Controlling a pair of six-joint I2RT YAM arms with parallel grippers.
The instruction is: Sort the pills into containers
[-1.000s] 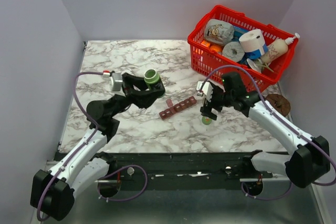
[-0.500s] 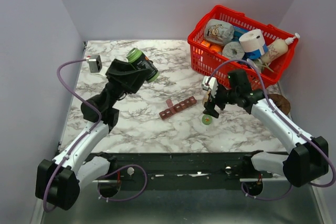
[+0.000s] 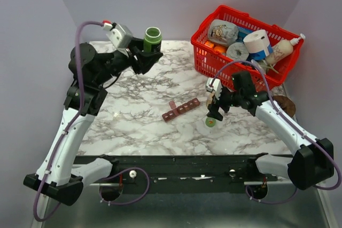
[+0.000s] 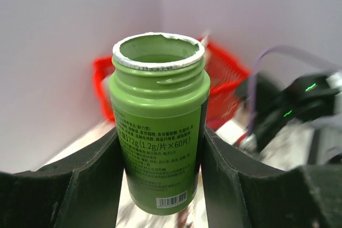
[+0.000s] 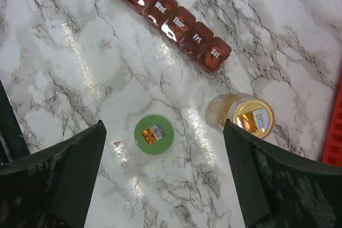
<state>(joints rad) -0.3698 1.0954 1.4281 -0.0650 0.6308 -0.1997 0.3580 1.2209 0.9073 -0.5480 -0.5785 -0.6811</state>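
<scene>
Your left end effector (image 3: 146, 56) hangs high over the desk's (image 3: 133, 126) far-left corner, near the wall (image 3: 32, 52), clenched on an upright, uncapped green bottle (image 4: 159, 116). Bare marble opens toward 4 o'clock, where the containers (image 3: 181, 109) lie mid-desk, long axis running 8 to 2 o'clock. Your right end effector (image 3: 213, 114) hangs released just off their 2 o'clock end, over a green cap (image 5: 154, 134). The red basket (image 3: 206, 63) crowds 12 o'clock.

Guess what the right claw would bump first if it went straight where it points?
Most likely the green lid. It lies flat on the marble table, right under the gap of the open right gripper. How far is hard to judge.
</scene>
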